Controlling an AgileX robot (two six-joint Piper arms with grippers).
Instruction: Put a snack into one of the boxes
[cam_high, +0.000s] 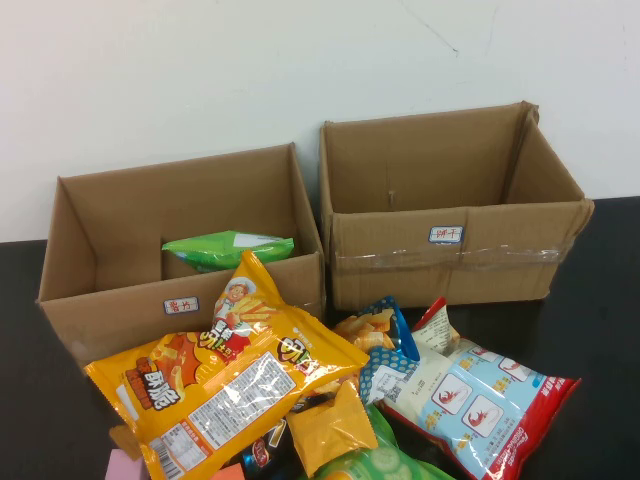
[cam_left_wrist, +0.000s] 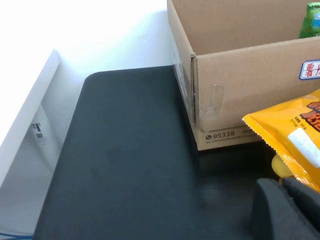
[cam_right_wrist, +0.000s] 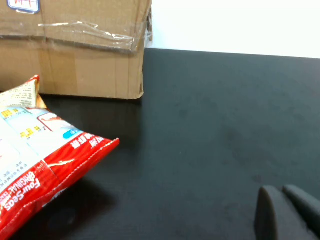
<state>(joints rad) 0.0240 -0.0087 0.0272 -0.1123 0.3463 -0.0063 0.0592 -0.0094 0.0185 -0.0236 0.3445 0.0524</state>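
Cardboard box (cam_left_wrist: 235, 75) printed "95338" (phone icon), both end effectors (cam_left_wrist: 287, 207) (cam_right_wrist: 285, 212) pressed together.

A plain white painted wall (cam_high: 200, 80) fills the upper part of the high view, evenly lit, with a few faint scuffs. Below it lies a flat matte black tabletop (cam_high: 600, 330) that meets the wall along a straight edge. In the left wrist view the black tabletop has a rounded corner, and beside it stands a white panel (cam_left_wrist: 30, 125) bearing a small dark mark. In the right wrist view soft light gives the black surface a dull sheen
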